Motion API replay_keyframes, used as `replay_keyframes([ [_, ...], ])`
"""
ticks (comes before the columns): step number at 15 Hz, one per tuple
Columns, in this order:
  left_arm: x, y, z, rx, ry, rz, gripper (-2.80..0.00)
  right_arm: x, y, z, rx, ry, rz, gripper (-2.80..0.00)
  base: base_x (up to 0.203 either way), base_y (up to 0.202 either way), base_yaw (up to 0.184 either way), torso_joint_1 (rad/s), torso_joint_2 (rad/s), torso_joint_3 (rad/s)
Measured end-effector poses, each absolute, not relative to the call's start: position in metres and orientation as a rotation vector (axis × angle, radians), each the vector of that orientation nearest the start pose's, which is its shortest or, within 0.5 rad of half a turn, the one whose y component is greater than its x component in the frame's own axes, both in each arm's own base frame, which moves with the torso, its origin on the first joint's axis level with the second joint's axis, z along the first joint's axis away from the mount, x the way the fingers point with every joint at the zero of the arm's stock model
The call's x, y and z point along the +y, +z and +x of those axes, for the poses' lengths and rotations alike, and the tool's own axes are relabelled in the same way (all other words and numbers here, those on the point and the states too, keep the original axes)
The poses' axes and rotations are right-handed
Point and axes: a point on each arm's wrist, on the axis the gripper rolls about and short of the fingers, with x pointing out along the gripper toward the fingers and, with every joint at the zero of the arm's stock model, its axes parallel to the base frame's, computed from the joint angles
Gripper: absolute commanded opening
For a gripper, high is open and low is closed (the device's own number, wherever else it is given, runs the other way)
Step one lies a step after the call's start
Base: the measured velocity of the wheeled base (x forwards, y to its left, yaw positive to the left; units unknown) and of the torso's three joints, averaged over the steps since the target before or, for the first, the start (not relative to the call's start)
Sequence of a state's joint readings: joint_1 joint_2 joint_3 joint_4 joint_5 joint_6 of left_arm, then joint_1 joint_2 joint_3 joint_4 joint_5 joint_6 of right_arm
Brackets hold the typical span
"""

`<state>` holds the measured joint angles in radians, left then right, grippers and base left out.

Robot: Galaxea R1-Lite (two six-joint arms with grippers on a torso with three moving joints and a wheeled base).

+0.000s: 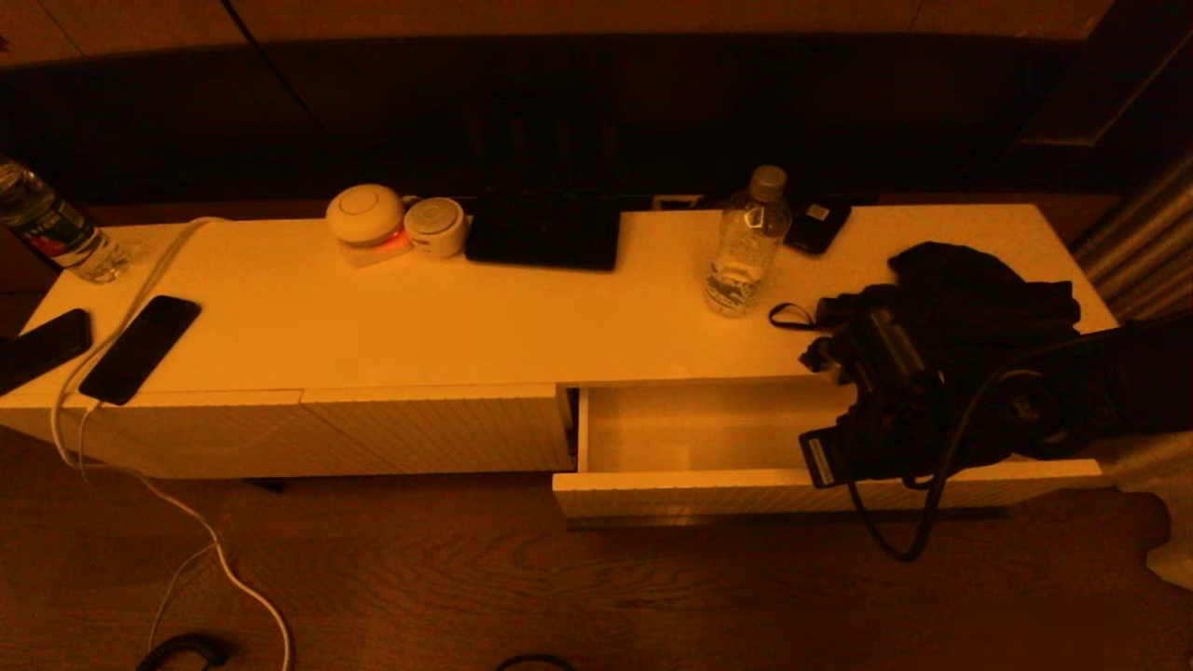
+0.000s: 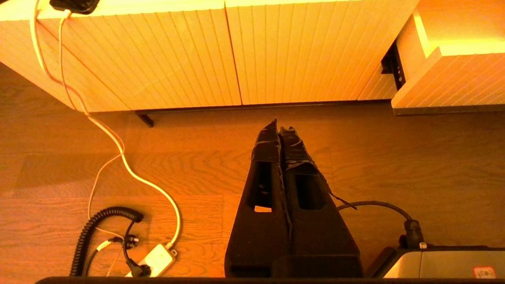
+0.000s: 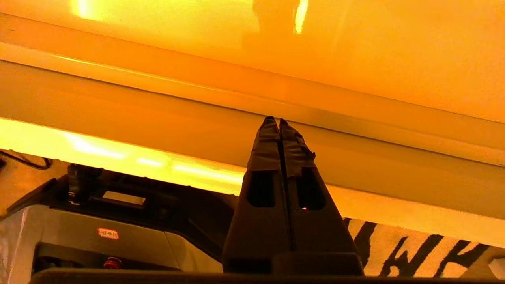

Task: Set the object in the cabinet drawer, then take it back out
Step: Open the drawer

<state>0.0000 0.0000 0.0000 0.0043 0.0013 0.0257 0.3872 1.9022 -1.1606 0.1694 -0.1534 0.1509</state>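
Note:
The long white cabinet (image 1: 419, 317) fills the head view, and its drawer (image 1: 690, 492) at the right stands pulled out, plain white inside with nothing showing in the visible part. My right arm (image 1: 895, 391) reaches over the drawer's right half. The right gripper (image 3: 276, 119) is shut and empty, its tips close to a white drawer wall (image 3: 158, 126). A clear water bottle (image 1: 746, 242) stands upright on the cabinet top behind the drawer. My left gripper (image 2: 279, 126) hangs shut and empty above the wood floor, before the ribbed front panels (image 2: 236, 51), left of the drawer (image 2: 453, 79).
Two dark phones (image 1: 140, 349) (image 1: 42, 345) and a white cable lie at the cabinet's left end beside another bottle (image 1: 51, 228). Two round white devices (image 1: 365, 214), a black slab (image 1: 543, 230) and black cloth (image 1: 979, 289) are on top. A power strip (image 2: 156, 260) lies on the floor.

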Motion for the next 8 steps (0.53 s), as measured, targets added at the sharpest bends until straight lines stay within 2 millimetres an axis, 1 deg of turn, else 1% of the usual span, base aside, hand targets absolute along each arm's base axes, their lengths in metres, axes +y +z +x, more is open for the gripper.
replay_keyframes([
  [4,0.0,0.075,-0.023,0.005,0.001,0.026,-2.8,0.128,0.131,0.312,0.942,0.151,-0.116,-2.8,0.0,0.0,0.0,0.0,0.0,0.0],
  [8,0.0,0.075,-0.023,0.004,0.001,0.026,-2.8,0.127,0.123,0.298,1.058,0.151,-0.15,-2.8,0.0,0.0,0.0,0.0,0.0,0.0],
])
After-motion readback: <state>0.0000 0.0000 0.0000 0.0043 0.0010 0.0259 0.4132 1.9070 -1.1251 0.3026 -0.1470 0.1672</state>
